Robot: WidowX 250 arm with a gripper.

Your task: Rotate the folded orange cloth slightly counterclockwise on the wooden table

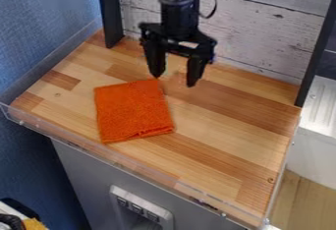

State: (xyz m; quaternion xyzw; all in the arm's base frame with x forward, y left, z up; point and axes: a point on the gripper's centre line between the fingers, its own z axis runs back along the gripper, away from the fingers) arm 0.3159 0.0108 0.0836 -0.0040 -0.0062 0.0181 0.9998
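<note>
While looking down at a slant on the wooden tabletop (230, 145), showing the black gripper (174, 80) — hanging over the rear part, with both fingers standing well parted. Also showing the orange cloth (133, 111), lying folded and flat left of the view's middle, bringing its far right corner close to one fingertip — leaving contact unclear. Backing both with the whitewashed plank wall (263, 27).

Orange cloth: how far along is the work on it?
The orange cloth already looks folded, with layered edges, and lies flat on the wooden surface. Nothing is in hand: the gripper hangs open near the cloth's far corner. What is left, the unheld cloth alone doesn't settle.
</note>
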